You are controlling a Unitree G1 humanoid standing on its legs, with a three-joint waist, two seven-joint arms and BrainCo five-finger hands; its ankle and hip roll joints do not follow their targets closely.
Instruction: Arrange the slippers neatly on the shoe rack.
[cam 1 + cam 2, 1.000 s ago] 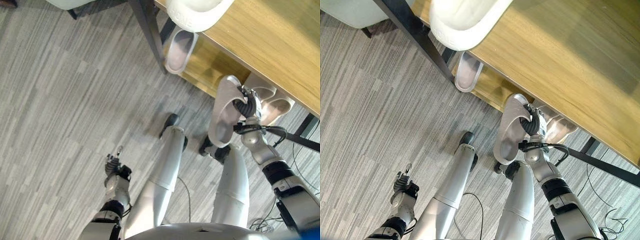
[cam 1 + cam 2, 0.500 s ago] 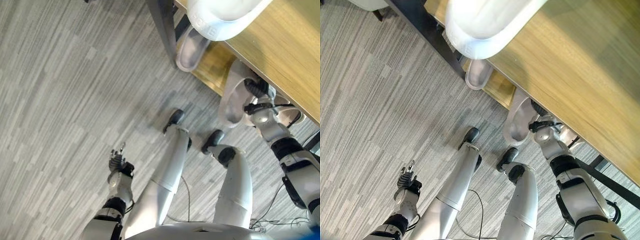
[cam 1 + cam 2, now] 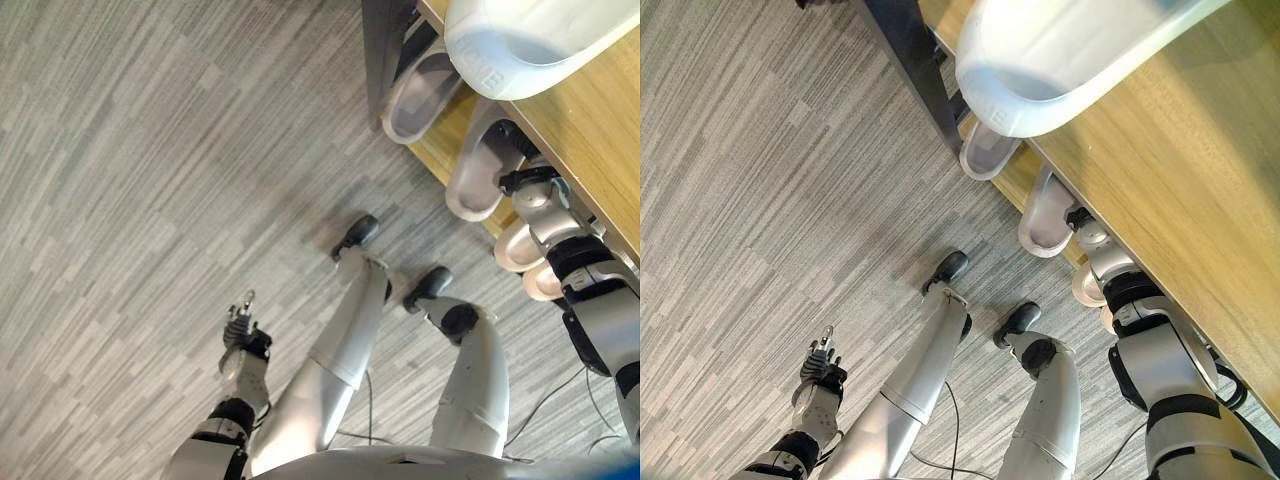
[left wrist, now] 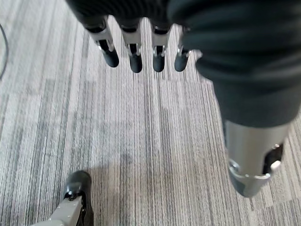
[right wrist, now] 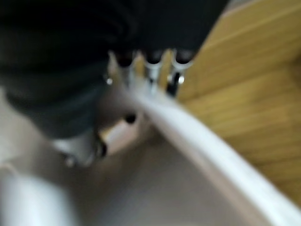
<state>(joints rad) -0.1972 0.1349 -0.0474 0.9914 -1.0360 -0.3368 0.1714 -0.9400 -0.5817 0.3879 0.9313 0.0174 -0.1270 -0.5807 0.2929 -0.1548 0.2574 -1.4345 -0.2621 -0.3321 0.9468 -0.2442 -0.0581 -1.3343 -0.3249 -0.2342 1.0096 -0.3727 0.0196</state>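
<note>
Four slippers (image 3: 478,172) side by side on shoe rack (image 3: 596,105) lower shelf; fifth slipper (image 3: 520,40) on top.

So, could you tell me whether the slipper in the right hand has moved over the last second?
Yes. The slipper in the right hand has gone from hanging before the shoe rack in onto its lower shelf, beside another slipper.

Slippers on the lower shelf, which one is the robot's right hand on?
The second slipper from the dark rack post; the right hand reaches it under the top shelf.

Four pale grey slippers (image 3: 478,172) lie side by side, seemingly toes inward, on the wooden shoe rack's (image 3: 440,150) lower shelf.
</note>
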